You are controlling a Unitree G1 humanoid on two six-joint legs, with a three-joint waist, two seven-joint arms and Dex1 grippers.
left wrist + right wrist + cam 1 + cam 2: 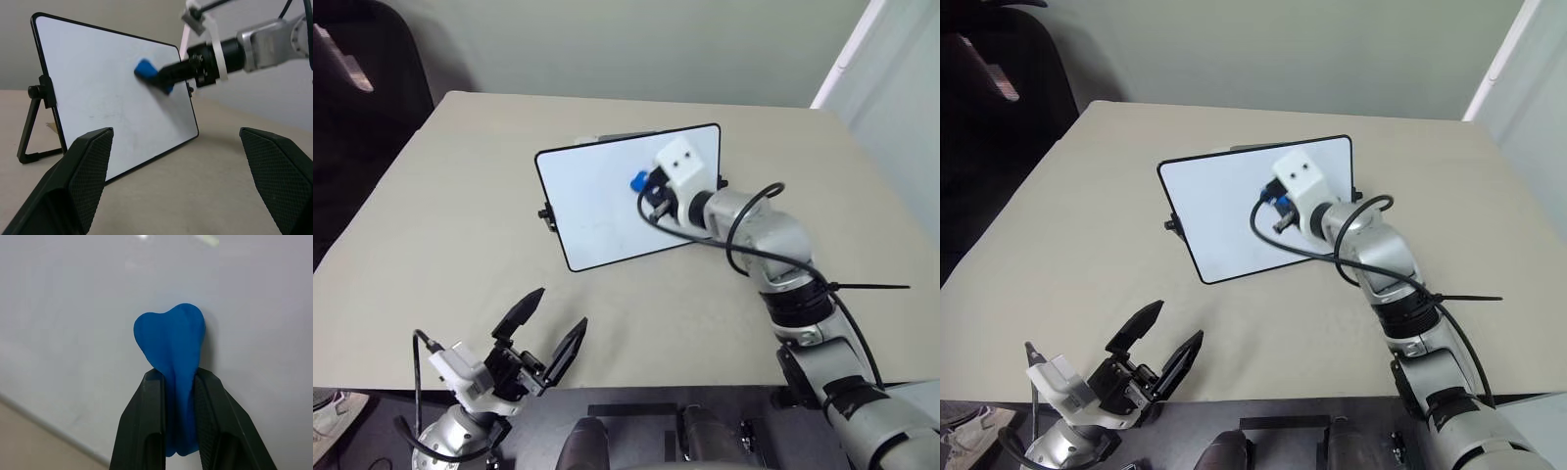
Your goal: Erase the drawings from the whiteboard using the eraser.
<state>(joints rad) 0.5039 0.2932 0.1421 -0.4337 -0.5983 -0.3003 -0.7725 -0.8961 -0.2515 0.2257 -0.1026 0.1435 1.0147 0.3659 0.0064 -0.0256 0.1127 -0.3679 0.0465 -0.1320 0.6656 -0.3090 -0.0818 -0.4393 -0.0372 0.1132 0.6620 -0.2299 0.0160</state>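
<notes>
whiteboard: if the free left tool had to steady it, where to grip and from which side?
Take the whiteboard by its upper-left black frame edge, from the robot's left. It stands tilted back on a rear stand, so that edge is exposed; the right tool with the eraser occupies the right half. Left tool stands open.

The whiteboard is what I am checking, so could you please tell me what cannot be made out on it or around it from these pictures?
- Drawings: no red marks show on the whiteboard; whether any lie behind the right hand cannot be told in the eye views.
- Contact: the right wrist view does not settle whether the eraser touches the surface.
- Stand: the board hides most of it in the left wrist view.
</notes>
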